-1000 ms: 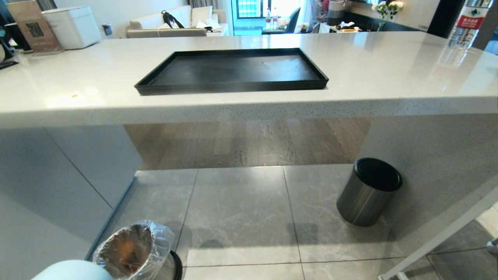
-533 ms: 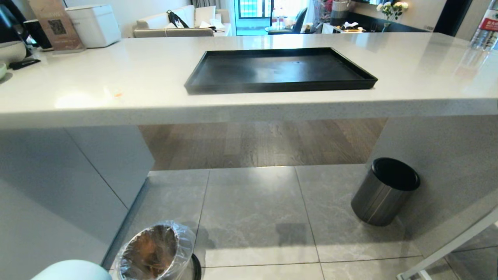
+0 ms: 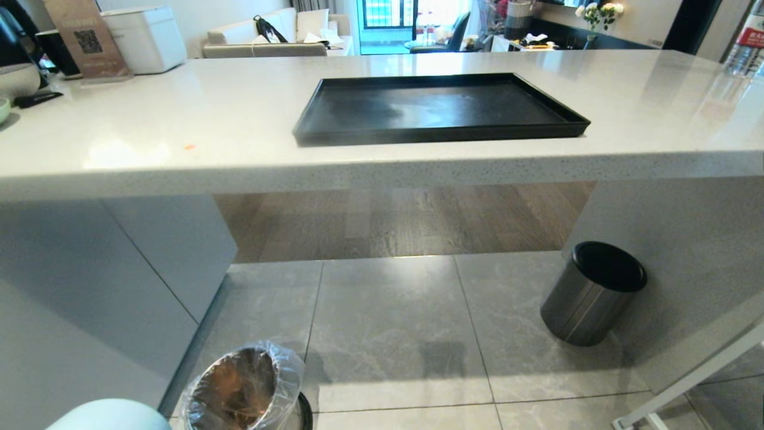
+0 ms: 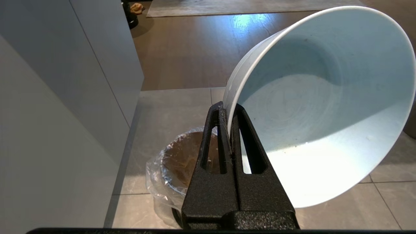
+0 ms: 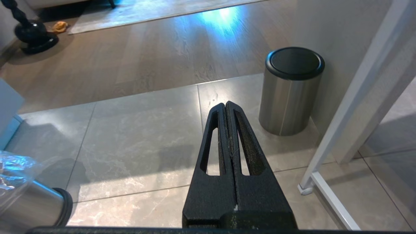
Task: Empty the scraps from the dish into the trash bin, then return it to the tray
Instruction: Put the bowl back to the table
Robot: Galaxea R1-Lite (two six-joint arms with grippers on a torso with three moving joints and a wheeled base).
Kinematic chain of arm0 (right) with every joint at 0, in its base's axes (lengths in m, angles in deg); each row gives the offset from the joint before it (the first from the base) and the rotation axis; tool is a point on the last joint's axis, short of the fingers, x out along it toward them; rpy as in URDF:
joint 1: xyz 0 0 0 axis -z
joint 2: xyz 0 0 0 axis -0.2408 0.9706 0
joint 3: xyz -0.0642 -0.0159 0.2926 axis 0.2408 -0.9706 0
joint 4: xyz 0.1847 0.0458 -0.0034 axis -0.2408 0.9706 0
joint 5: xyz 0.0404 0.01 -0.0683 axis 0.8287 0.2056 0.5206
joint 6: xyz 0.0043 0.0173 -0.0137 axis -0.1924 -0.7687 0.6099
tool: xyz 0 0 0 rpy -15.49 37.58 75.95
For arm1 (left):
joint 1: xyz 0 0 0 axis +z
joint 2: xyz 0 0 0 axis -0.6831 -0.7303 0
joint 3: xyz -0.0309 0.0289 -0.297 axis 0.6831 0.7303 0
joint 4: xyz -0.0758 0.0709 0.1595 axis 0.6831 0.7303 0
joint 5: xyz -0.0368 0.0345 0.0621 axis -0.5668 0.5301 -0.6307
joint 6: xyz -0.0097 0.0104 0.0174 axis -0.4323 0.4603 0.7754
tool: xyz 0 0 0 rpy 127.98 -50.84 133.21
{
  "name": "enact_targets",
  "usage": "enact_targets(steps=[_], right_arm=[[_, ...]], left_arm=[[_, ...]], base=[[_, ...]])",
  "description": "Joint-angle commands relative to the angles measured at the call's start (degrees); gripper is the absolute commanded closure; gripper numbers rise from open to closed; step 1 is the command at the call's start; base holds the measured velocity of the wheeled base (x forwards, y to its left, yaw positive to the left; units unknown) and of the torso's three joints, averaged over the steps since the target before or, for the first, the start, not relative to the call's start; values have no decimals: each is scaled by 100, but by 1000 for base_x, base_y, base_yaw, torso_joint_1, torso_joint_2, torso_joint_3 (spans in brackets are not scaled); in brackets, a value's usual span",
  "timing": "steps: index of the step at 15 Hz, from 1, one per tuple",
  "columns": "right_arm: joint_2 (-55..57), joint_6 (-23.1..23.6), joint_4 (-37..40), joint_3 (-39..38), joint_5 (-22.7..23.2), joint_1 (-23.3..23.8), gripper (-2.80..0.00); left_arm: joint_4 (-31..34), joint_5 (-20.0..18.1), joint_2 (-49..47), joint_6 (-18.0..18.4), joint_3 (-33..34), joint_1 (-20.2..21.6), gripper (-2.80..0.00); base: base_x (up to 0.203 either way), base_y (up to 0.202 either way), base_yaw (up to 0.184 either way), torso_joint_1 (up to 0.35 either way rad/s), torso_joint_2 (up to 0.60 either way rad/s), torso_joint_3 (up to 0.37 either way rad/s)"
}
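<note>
Near trash bin [image 4: 182, 169] | L hand [image 4: 229, 130] pinching dish [image 4: 321, 107] rim, tilted

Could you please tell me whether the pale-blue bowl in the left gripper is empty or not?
Empty: the dish, clamped at its rim by the left gripper, shows a bare inside with only faint specks, no carrot or sticks.

In your head view, only a curved sliver of the small glossy pale-blue bowl [image 3: 110, 416] shows at the bottom edge, which also cuts the bag-lined shiny metal bin [image 3: 242, 391]. From the left wrist, the black gripper fingers [image 4: 224, 143] hide much of that bin [image 4: 177, 169], so you cannot tell what lies inside.
</note>
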Motion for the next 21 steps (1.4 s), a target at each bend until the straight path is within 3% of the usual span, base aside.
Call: enact_targets(steps=[1,10,17,21], right_arm=[[-2,-5,-1,3,-3,-9,0],[-2,-2,-1,-5,-3,-9,0],[-2,-2,-1,4,-3,-9,0],[-2,-2,-1,4,-3,-9,0]], left_arm=[[0,0,-4,2,0,4,0],[0,-26,-4,34,0,4,0],[0,0,-4,2,0,4,0],[0,0,-4,2,0,4,0]], base=[[0,0,0,0,0,0],[7,0,0,0,0,0],[186,0,2,5,2,2],[16,0,0,4,0,-1]])
